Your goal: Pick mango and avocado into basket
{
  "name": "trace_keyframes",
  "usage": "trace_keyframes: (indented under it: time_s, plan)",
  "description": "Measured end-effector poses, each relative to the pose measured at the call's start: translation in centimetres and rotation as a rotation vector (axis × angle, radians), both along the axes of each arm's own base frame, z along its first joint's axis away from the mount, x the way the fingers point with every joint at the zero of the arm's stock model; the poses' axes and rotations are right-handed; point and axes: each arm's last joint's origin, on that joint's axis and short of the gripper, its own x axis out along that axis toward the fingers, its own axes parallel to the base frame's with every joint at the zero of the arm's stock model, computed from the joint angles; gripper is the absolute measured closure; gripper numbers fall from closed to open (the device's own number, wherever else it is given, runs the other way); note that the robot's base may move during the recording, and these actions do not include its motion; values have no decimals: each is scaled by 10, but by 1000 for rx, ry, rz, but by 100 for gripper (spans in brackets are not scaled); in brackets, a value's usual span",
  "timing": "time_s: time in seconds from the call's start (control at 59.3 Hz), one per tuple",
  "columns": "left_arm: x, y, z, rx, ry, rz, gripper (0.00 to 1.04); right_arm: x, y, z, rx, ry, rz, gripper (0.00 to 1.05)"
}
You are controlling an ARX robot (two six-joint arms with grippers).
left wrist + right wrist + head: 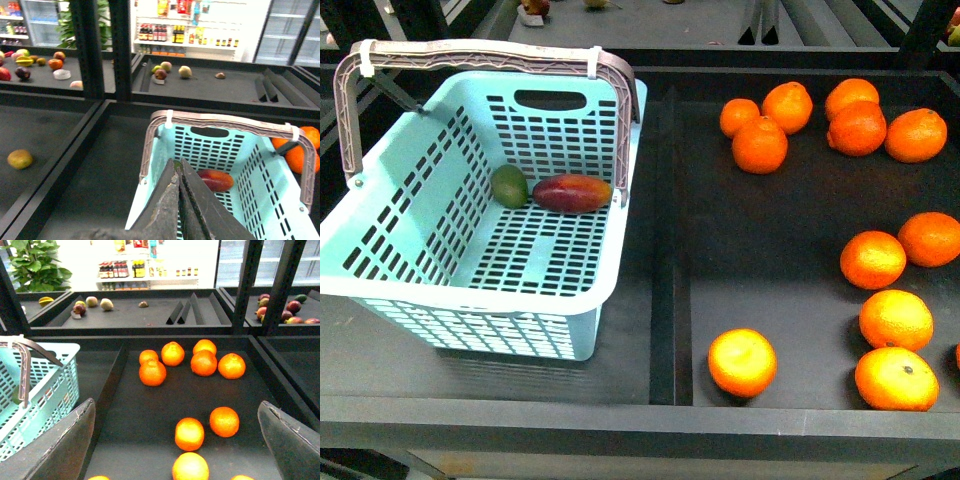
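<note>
No readable text, distant shelf labels too blurred to read

Twelve oranges [759, 145] scattered over a dark tray [775, 300] with raised edges: six clustered at the far end, five along the right side, one alone [741, 362] near the front edge. Beyond, another dark shelf [150, 315] with a few small fruits [106, 303] and two black wedge dividers [184, 311]. Further back, bottles [112, 270] on bright store shelves and a leafy green plant [35, 265].
</note>
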Motion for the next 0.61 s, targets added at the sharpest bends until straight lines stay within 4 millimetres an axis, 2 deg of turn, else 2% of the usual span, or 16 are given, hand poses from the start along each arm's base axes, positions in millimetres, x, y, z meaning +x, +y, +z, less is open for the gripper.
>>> trace_keyframes:
  time_s: [0.152, 0.607]
  plan:
    - [-12, 0, -10, 0, 8, -6, 103, 0, 0, 0, 0, 0, 1, 9]
    - [-36, 0, -3, 1, -18, -6, 103, 0, 0, 0, 0, 0, 1, 9]
